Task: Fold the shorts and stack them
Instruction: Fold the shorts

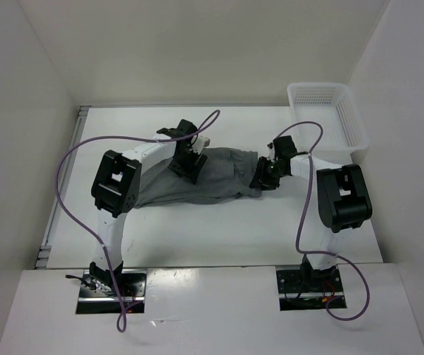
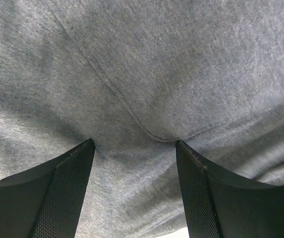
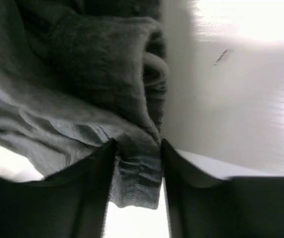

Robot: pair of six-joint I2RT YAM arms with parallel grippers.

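Observation:
The grey shorts (image 1: 223,177) lie spread across the middle of the white table, crumpled at their right end. My left gripper (image 1: 189,164) hangs over their middle part. In the left wrist view it (image 2: 134,145) is open, its two black fingers wide apart with flat grey cloth (image 2: 156,74) and a curved seam between them. My right gripper (image 1: 262,180) is at the shorts' right end. In the right wrist view it (image 3: 138,148) has its fingers pressed on both sides of a bunched fold of the shorts (image 3: 137,168).
A white mesh basket (image 1: 326,111) stands at the table's back right corner. Bare white table (image 3: 231,99) shows to the right of the bunched cloth. Purple cables loop above both arms. White walls enclose the table on three sides.

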